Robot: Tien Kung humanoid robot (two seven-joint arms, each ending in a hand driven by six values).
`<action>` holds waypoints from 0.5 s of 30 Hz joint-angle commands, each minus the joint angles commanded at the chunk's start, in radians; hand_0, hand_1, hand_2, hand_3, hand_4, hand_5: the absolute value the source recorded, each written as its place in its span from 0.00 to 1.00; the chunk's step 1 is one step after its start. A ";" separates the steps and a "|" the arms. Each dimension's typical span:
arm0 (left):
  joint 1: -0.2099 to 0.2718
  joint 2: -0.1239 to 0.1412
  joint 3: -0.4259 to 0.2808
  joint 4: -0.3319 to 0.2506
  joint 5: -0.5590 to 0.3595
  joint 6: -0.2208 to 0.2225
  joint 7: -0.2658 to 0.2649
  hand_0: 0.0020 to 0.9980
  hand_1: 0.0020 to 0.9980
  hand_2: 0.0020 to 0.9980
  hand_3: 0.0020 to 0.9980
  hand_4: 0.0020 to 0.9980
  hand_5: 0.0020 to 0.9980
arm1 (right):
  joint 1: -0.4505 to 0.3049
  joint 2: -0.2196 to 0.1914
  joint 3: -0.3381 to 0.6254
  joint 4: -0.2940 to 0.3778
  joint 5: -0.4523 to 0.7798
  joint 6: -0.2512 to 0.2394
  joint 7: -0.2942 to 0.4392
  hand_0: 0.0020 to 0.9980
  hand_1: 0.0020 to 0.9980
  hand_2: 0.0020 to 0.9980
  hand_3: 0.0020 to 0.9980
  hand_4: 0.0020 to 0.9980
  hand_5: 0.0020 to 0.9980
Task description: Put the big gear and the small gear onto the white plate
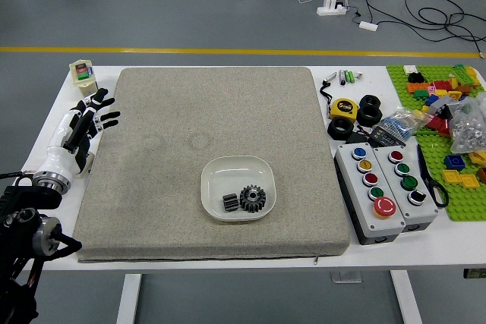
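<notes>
Grey cloth covers much of the white table, from close to its near edge, and on it, toward the near side, sits the white plate. Both gears are inside its rim: the small gear to the left, the big gear just beside it, its toothed face up. I can't tell whether the two touch. Neither hangs over the side, so I judge the placing done, and what is left is to finish cleanly.

Farther off, over the cloth's left edge, is my left hand, open, fingers apart and holding nothing. Best to leave the gears alone; a nudge to tidy them could roll the small one or shift the plate. I should ease my arm back on its own side, low speed, wrist steady, fingertips lifted so they don't drag the cloth and everything on it. Swinging outward too early could knock the little tub at the far left corner, so straight back first. Beyond the table, a yellow line crosses the floor.
</notes>
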 joint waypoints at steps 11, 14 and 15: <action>0.005 0.000 0.002 0.007 0.002 0.001 0.002 0.72 0.73 0.84 0.86 0.90 0.84 | -0.007 0.003 0.002 0.000 -0.008 0.000 -0.003 0.61 0.62 0.72 0.59 0.80 0.72; 0.008 0.000 0.003 0.009 0.002 0.001 0.003 0.72 0.73 0.84 0.86 0.90 0.84 | -0.009 0.003 0.004 0.000 -0.010 0.000 -0.003 0.61 0.62 0.72 0.59 0.80 0.72; 0.009 -0.001 0.004 0.011 0.002 0.001 0.003 0.72 0.73 0.84 0.86 0.90 0.84 | -0.010 0.003 0.004 0.000 -0.011 0.000 -0.003 0.61 0.62 0.72 0.59 0.80 0.72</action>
